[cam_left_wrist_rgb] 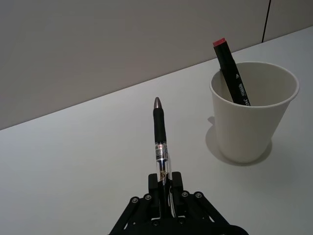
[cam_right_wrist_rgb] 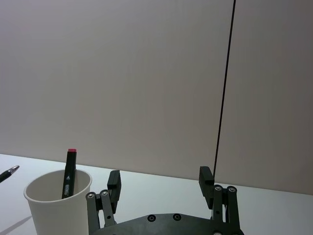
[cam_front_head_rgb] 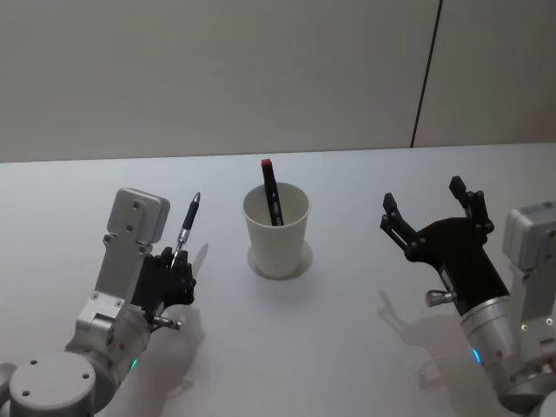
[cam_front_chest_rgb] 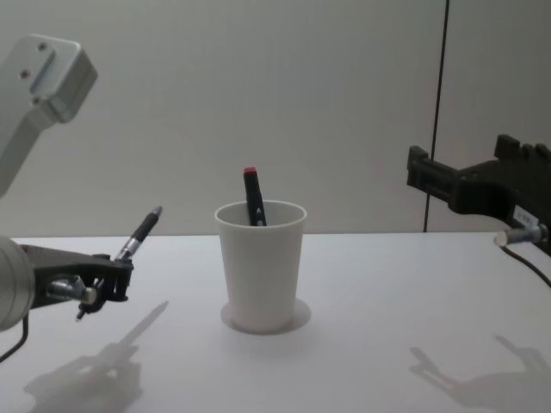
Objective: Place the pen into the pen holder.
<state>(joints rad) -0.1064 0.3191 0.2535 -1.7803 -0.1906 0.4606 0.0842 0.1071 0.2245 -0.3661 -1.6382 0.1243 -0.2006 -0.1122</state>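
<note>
The pen [cam_front_head_rgb: 187, 228] is black with a clear barrel and a silver tip, and it points up and away from me. My left gripper [cam_front_head_rgb: 176, 263] is shut on its lower end, left of the pen holder and above the table. Its wrist view shows the pen [cam_left_wrist_rgb: 160, 142] rising from between the closed fingers [cam_left_wrist_rgb: 165, 185]. The pen holder [cam_front_head_rgb: 276, 243] is a white paper cup standing upright at the table's middle, apart from the pen. My right gripper [cam_front_head_rgb: 423, 195] hovers open to the cup's right with nothing between its fingers.
A black marker with a red cap [cam_front_head_rgb: 271, 187] leans inside the cup, its top sticking out above the rim. The white table [cam_front_head_rgb: 347, 347] is bare around the cup. A plain wall with a dark vertical seam [cam_front_head_rgb: 426, 78] stands behind.
</note>
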